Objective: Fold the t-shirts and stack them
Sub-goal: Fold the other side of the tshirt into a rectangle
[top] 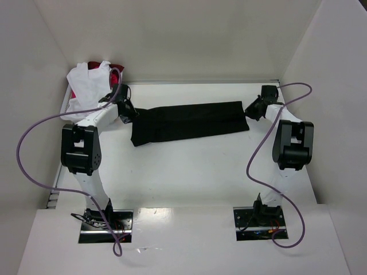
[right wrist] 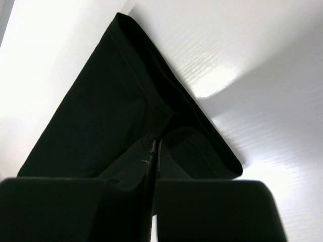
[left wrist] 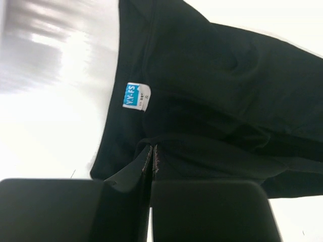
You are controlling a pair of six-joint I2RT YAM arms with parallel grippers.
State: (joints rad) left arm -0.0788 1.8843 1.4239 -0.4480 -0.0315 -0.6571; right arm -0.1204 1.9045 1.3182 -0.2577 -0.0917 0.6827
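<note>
The black t-shirt lies as a long folded strip across the back of the table, held between both grippers. My left gripper is shut on its left end. In the left wrist view the gripper pinches black cloth just below the light-blue neck label. My right gripper is shut on the right end. In the right wrist view the gripper pinches a fold of the shirt. A white t-shirt and a red one lie crumpled at the back left corner.
White walls enclose the table on the left, back and right. Purple cables loop beside both arms. The arm bases sit at the near edge.
</note>
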